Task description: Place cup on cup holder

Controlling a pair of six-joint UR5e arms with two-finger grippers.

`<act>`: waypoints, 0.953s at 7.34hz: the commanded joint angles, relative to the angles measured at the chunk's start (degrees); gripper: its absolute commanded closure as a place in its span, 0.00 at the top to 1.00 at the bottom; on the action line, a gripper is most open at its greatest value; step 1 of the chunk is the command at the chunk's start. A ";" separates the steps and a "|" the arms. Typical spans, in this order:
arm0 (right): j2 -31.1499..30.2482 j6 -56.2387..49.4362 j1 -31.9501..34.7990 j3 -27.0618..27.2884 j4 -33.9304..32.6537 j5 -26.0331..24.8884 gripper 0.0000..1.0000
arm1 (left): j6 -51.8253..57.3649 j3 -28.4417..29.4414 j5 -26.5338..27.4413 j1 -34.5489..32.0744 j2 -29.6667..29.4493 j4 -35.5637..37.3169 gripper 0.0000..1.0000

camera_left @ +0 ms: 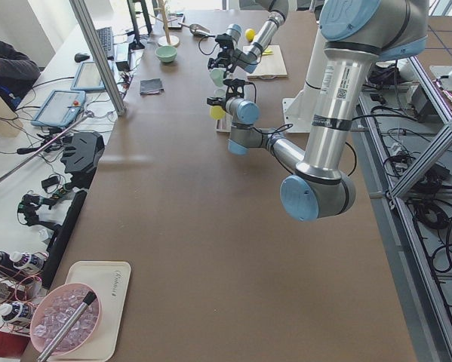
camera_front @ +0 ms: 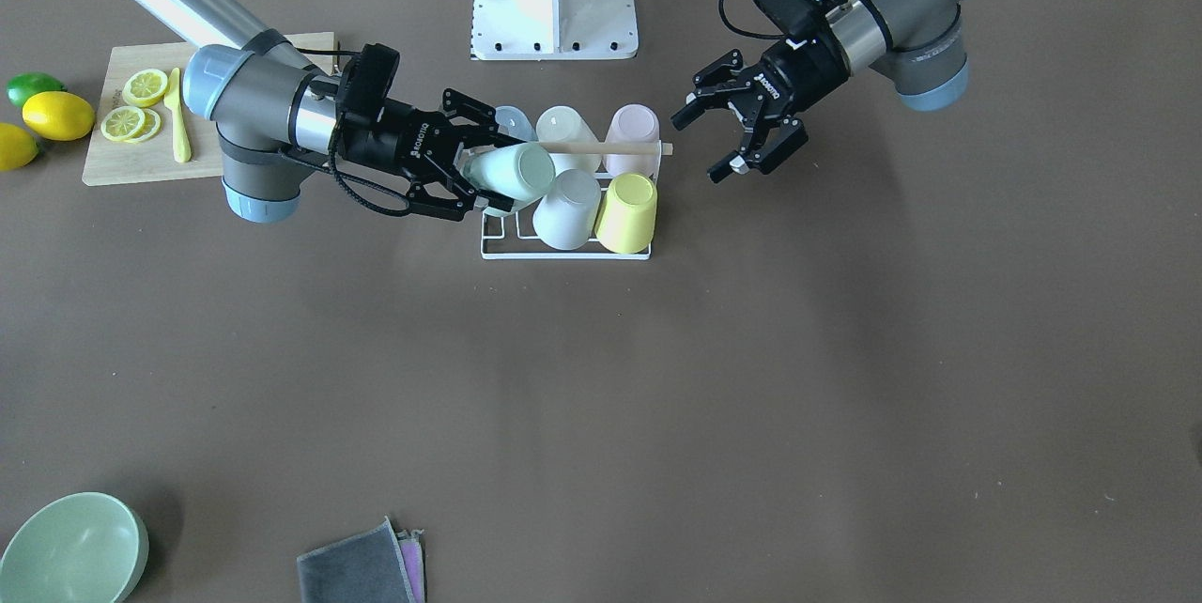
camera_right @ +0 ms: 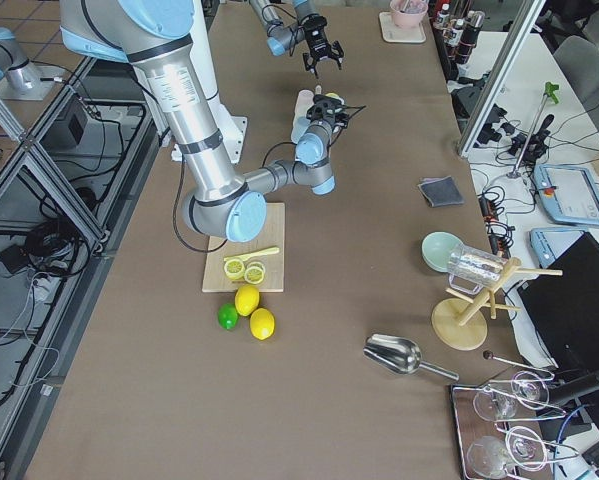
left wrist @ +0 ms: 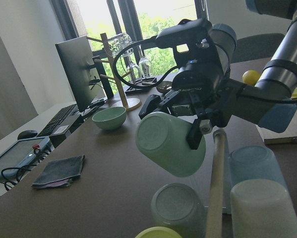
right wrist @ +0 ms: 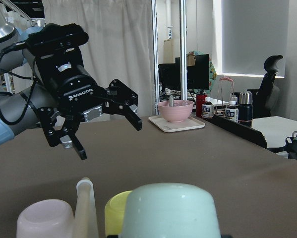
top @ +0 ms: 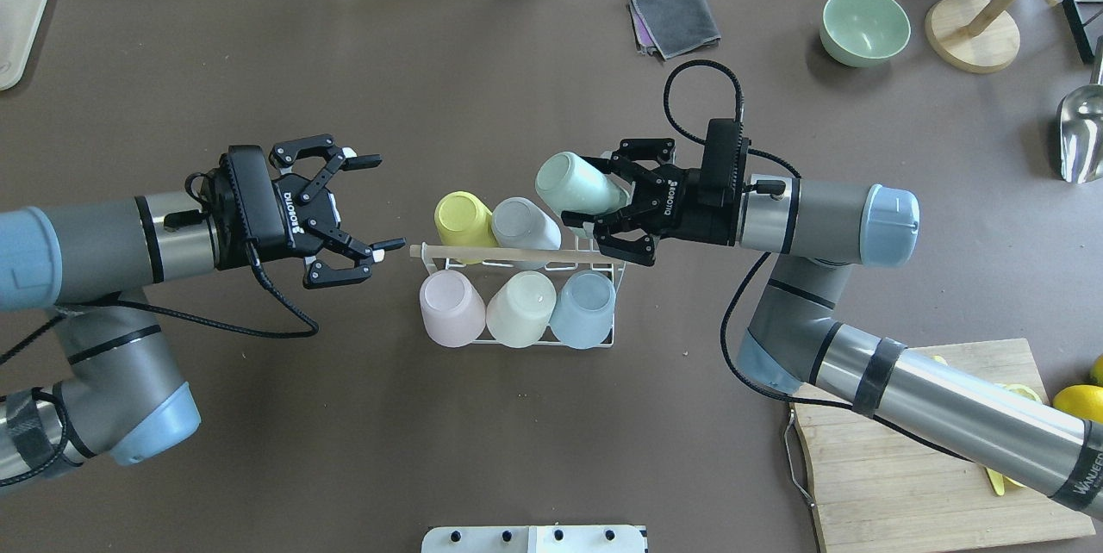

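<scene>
While five cups [top: 520, 307] sit upturned on the rack [camera_front: 498, 241], left gripper [top: 379, 201] spread beside the rod [top: 482, 254], right gripper [top: 590, 189] pinching the mint cup [top: 570, 181], tilted above the far row beside a grey cup [top: 524, 221], bowl [top: 864, 26] beyond.

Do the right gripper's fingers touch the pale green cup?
Touching. The left wrist view shows the right gripper with its fingers pressed on the pale green cup.

green bowl [top: 864, 26], grey cloth [top: 674, 17], lemons [camera_front: 56, 115]
</scene>
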 commanded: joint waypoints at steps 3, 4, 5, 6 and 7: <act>-0.99 0.94 -0.54 0.50 -0.24 -0.10 0.29 | 0.07 -4.44 -2.52 -5.92 1.18 36.97 0.98; -0.99 3.56 -0.72 0.50 -0.07 -0.11 0.78 | -0.11 -4.18 -2.00 -5.92 0.92 44.62 0.98; -1.08 3.67 -0.72 0.50 0.11 -0.11 1.00 | -0.28 -4.09 -1.99 -5.92 0.57 54.01 0.98; -1.34 3.76 -0.63 0.59 0.11 -0.19 1.00 | -0.37 -3.92 1.31 -6.09 0.04 60.02 0.98; -1.52 3.76 -0.46 1.28 0.20 -0.11 1.00 | -0.37 -2.87 9.35 -6.10 -0.05 61.47 0.98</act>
